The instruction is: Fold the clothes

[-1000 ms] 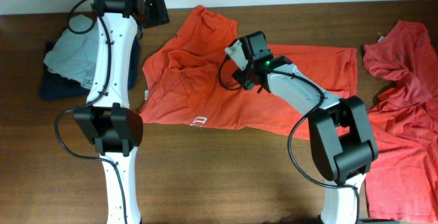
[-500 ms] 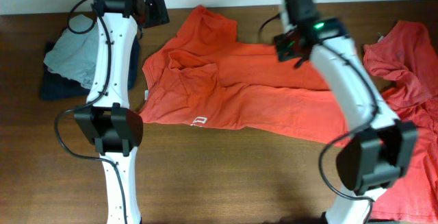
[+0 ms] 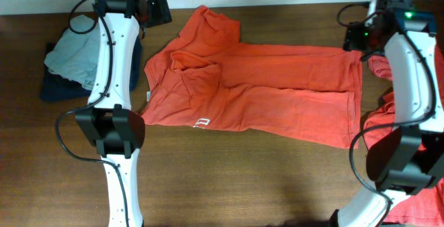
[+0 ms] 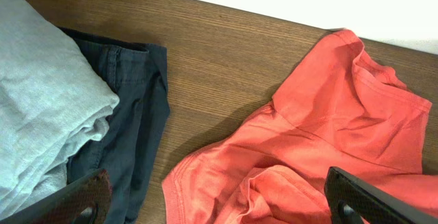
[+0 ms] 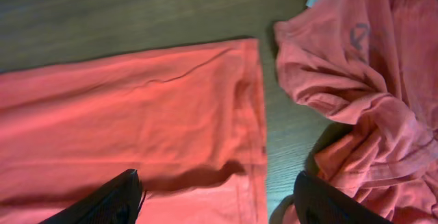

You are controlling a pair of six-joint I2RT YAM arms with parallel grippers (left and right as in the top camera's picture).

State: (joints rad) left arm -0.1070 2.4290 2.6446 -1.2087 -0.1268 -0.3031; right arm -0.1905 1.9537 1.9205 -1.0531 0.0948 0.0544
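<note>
A coral shirt (image 3: pixel 277 95) lies spread and partly folded in the middle of the table (image 3: pixel 229 178). Its straight hem is directly under the right gripper (image 5: pixel 215 183), whose jaws stand apart, holding nothing. Just right of that gripper, across a narrow strip of bare wood, a second shirt (image 5: pixel 369 80) sits crumpled. From overhead, the right arm (image 3: pixel 409 67) hides much of it and the frame's edge cuts it off. The spread shirt's rumpled sleeve end lies below and ahead-right of the left gripper (image 4: pixel 217 179), which is wide open and empty. A folded gray garment (image 4: pixel 41 94) and a navy garment (image 4: pixel 130 114) lie to its left. Open wood runs along the table's near side. A small white logo (image 3: pixel 202 123) marks the shirt's near edge, too small to read.
</note>
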